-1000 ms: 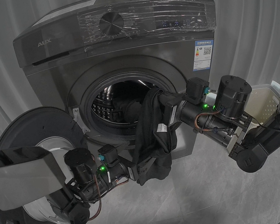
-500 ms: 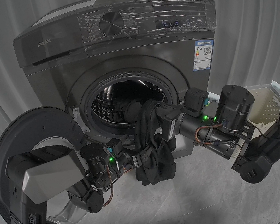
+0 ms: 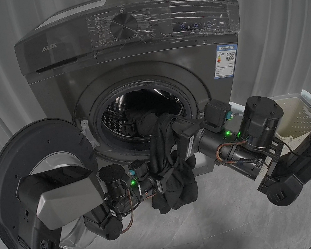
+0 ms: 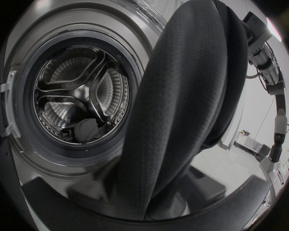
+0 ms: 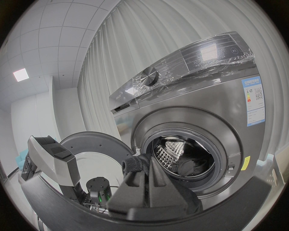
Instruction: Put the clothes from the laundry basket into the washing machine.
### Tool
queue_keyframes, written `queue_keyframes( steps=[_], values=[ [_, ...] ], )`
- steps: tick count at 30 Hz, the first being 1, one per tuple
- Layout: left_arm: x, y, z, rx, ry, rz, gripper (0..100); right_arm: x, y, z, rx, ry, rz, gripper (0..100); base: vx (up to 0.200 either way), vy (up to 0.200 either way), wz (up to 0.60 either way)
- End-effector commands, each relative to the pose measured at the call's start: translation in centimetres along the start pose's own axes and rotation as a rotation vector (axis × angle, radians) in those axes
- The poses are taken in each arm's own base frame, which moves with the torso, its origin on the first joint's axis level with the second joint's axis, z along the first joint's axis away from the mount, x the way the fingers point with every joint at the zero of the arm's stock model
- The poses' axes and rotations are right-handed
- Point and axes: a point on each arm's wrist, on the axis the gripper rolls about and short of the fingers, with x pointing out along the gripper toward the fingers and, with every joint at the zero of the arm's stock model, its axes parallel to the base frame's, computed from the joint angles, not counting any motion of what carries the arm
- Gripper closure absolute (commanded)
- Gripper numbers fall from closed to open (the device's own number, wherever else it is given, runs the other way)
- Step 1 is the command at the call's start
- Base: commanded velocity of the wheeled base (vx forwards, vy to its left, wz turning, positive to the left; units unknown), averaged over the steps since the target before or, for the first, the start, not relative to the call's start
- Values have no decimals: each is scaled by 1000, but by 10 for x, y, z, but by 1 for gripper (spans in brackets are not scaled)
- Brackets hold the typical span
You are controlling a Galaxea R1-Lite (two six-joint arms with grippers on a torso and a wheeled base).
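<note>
Washing machine: the grey front-loader (image 3: 131, 68) stands against a pale curtain (image 3: 284, 34), its round opening facing the robot.
Door: the door (image 3: 32, 149) is swung fully open on the robot's left, beside the opening.
Drum: the steel drum (image 4: 78, 90) already has dark clothes (image 3: 139, 119) lying at its bottom, toward the front.
Black garment: a long black garment (image 3: 168, 159) hangs outside the machine, just in front of the lower edge of the opening. Its top is level with the opening's lower half. Its bottom is bunched below the machine's front, above the floor (image 3: 215, 218).
Right fingers: the right fingers (image 5: 161, 186) are pressed together on the garment's upper end, with a tuft of cloth sticking out past their tips. They sit just before the opening, on its right side.
Left fingers: the left fingers (image 3: 164, 177) are low in front of the machine, closing on a thick fold near the garment's lower end. From there the cloth rises in a broad band toward the right arm.
Laundry basket: the pale laundry basket (image 3: 296, 113) with a perforated wall stands on the floor to the right of the machine, partly behind the right arm. What lies inside it cannot be told.
</note>
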Motion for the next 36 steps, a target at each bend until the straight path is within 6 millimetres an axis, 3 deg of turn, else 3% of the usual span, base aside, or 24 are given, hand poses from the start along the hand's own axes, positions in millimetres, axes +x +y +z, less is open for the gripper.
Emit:
queue_keyframes(
  steps=[1, 6, 12, 17, 18, 24, 29, 36],
  values=[
    [-1, 0, 2, -1, -3, 2, 100, 0, -5, 2, -4, -6, -12, 100, 0, 0, 0],
    [-14, -6, 19, 7, -9, -3, 100, 4, -14, 4, -9, -19, -38, 100, 0, 0, 0],
    [-47, -26, 46, 2, 6, -34, 100, 21, -40, -2, -21, -34, -99, 100, 0, 0, 0],
    [-71, -44, 74, 10, -27, -75, 100, 32, -55, -21, -24, -15, -130, 100, 0, 0, 0],
    [-79, -50, 87, 14, -56, -89, 100, 34, -58, -27, -24, 0, -136, 100, 0, 0, 0],
    [-94, -62, 115, 7, -132, -115, 100, 36, -61, -54, -16, 48, -141, 100, 0, 0, 0],
    [-105, -64, 126, 0, -159, -115, 100, 38, -64, -74, -14, 78, -146, 100, 0, 0, 0],
    [-107, -61, 127, 5, -160, -97, 100, 33, -59, -78, -11, 103, -133, 100, 0, 0, 0]
  ],
)
